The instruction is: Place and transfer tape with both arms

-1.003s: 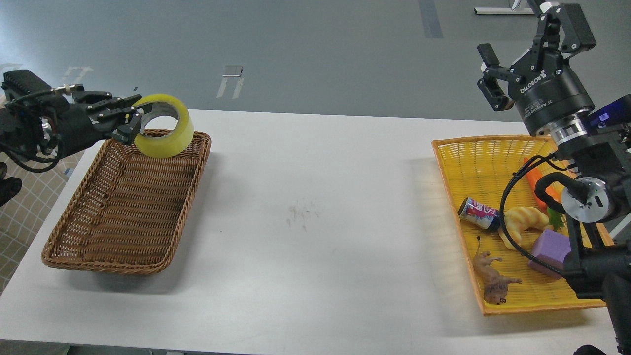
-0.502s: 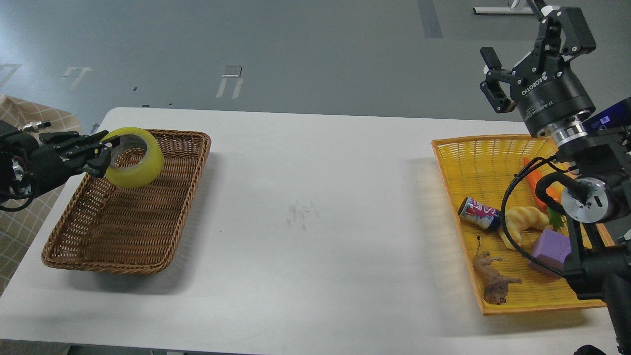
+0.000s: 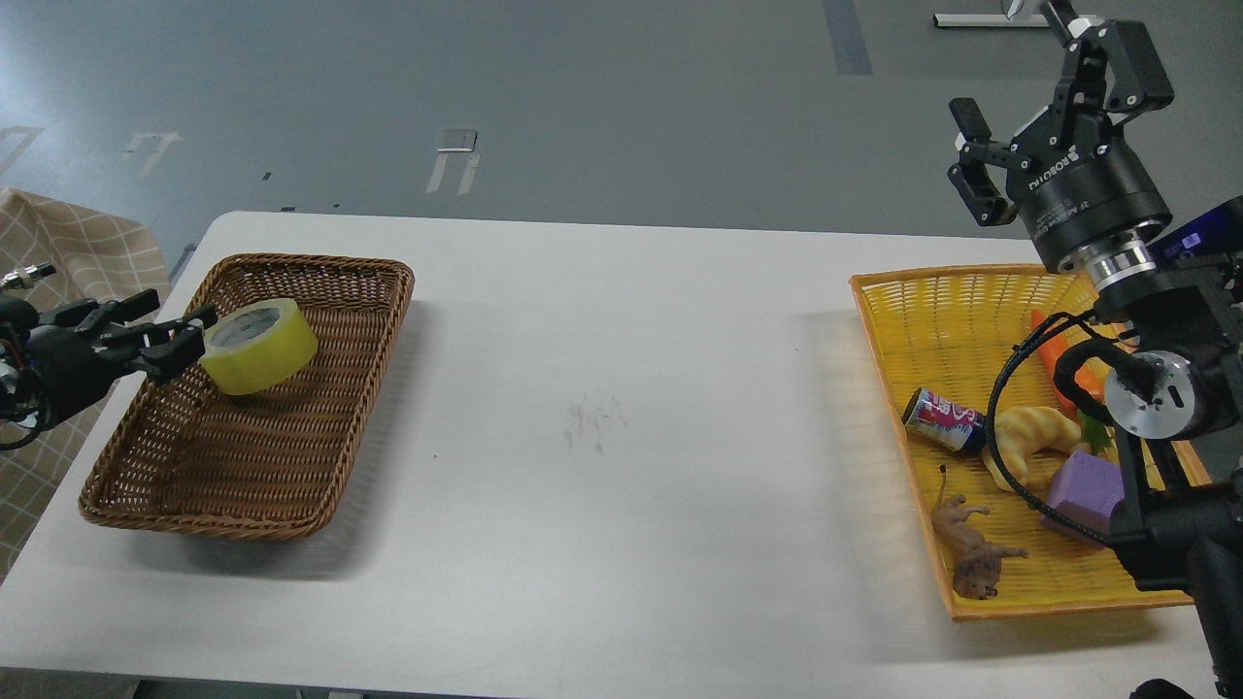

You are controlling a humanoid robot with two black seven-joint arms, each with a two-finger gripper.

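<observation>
The tape [image 3: 259, 345], a yellow roll with a grey-white core, lies in the brown wicker basket [image 3: 320, 282] near its far left corner, core facing up and a little tilted. My left gripper [image 3: 178, 320] is at the basket's left rim, low, with its fingers spread. One fingertip [image 3: 201, 317] is right at the tape's left edge and the roll is not pinched. My right gripper [image 3: 1031, 78] is open and empty, held high above the far end of the yellow basket [image 3: 903, 291].
The yellow basket at the right holds a soda can [image 3: 944, 420], a croissant toy [image 3: 1035, 433], a purple foam block [image 3: 1086, 491], a toy lion [image 3: 971, 555] and a carrot [image 3: 1057, 354]. A checked cloth [image 3: 68, 252] lies off the table's left edge.
My left gripper carried the tape left and down from above the basket's far rim into the basket, then opened off it. My right arm barely moved.
</observation>
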